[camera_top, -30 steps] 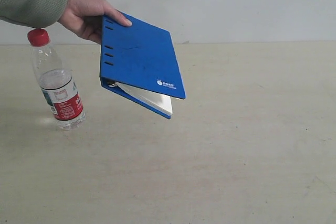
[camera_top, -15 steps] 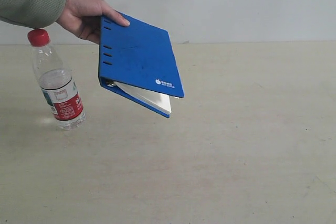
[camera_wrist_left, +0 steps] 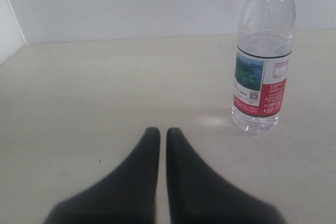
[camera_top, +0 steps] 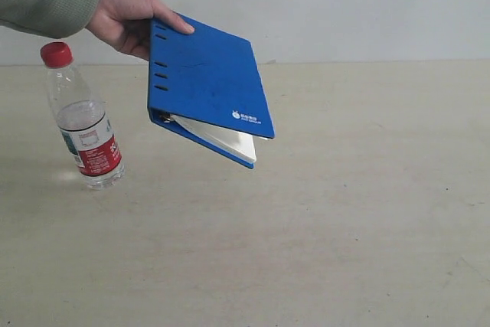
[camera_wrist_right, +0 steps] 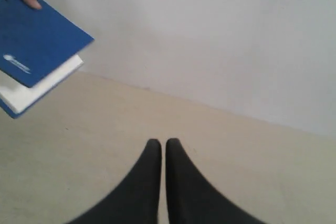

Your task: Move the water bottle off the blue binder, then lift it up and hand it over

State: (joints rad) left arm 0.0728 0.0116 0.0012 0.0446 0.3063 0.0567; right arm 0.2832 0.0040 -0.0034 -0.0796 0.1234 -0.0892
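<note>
Left gripper (camera_wrist_left: 163, 132), two dark tapered fingers: jaws pressed together, nothing between them, well above the pale beige tabletop (camera_wrist_left: 79, 93). Right gripper (camera_wrist_right: 160, 142): same, jaws together and empty. Neither arm shows in the exterior view.

Clear ribbed plastic water bottle (camera_top: 83, 124), red screw cap, red-and-white label: upright on the table at the left side, base flat on the bare surface. From the left wrist camera it stands ahead of the fingertips, apart from them.

Thin blue binder (camera_top: 207, 82), royal-blue covers, slots along the spine, small white logo, white pages: off the table, held in the air by a person's hand (camera_top: 126, 21) in a green knit sleeve. The hand pinches the spine-side corner, so the far end tilts downward and the pages sag away from the upper cover. Binder near the bottle, not touching it.

Judgement: bottle is clear of the binder, so step one reads as done; binder in the person's grasp with both grippers empty reads as the handover end, or a person resetting the scene; cannot tell which
</note>
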